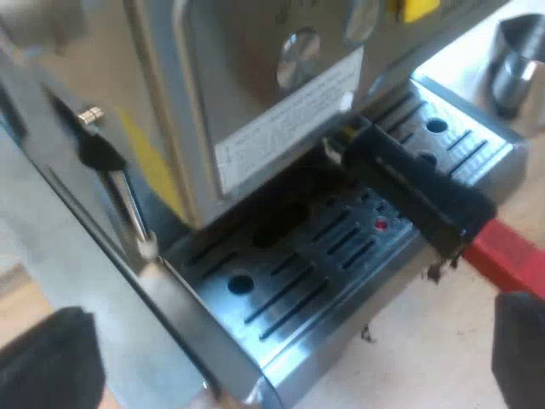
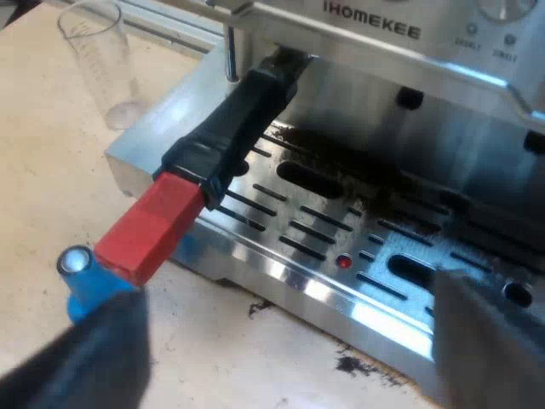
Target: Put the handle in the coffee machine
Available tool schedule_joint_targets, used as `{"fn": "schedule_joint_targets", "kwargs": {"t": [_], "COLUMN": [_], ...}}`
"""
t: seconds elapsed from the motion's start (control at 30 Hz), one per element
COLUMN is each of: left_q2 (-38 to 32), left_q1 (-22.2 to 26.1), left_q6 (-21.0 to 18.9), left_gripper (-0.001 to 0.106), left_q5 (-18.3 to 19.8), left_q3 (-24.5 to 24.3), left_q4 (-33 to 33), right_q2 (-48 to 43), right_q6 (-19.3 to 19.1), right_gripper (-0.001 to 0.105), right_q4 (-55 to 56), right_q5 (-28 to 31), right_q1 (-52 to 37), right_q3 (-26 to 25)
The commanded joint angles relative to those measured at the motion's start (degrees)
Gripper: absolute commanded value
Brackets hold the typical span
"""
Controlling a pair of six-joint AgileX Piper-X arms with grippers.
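The holder's dark handle (image 1: 417,192) with its red end (image 1: 507,251) sticks out over the drip tray (image 1: 289,290), its head tucked up under the espresso machine's front (image 1: 281,111). My left gripper (image 1: 281,371) hangs open before the tray's corner, one finger (image 1: 521,345) just short of the red end, holding nothing. From the right wrist, the same handle (image 2: 243,128) and red end (image 2: 152,223) slant out from under the machine (image 2: 375,30). My right gripper (image 2: 289,366) is open near the tray's edge (image 2: 281,281), one finger (image 2: 94,362) close below the red end.
A blue tamper (image 2: 81,277) stands on the table beside the red end. A clear measuring glass (image 2: 98,60) stands by the machine's corner. A metal jug (image 1: 515,60) sits beyond the tray. The steam wand (image 1: 128,204) hangs at the machine's side. Coffee grounds (image 2: 353,366) dot the table.
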Motion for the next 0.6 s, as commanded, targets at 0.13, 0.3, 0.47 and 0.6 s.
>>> {"fn": "schedule_joint_targets", "kwargs": {"t": [0.13, 0.3, 0.47, 0.6], "left_q2": [-4.2, -4.1, -4.7, -7.4], "left_q1": [0.0, 0.0, 0.0, 0.0], "left_q6": [-5.9, -7.7, -10.9, -10.9], "left_gripper": [0.098, 0.098, 0.098, 0.098], "left_q5": [-0.5, -0.5, -4.9, -6.8], "left_q3": [-5.4, -11.4, -15.7, -15.8], "left_q4": [-0.2, 0.0, 0.0, 0.4], "right_q2": [-0.5, -0.5, -2.7, -6.7], "right_q6": [-6.5, -6.3, -6.7, -6.7], "right_gripper": [0.075, 0.075, 0.075, 0.074], "right_q4": [-0.1, 3.4, 11.6, 15.5], "right_q5": [-7.5, -13.7, -14.1, -16.0], "right_q1": [-3.2, -13.9, -27.5, -36.8], "right_q3": [-6.0, -11.6, -13.8, -12.3]}}
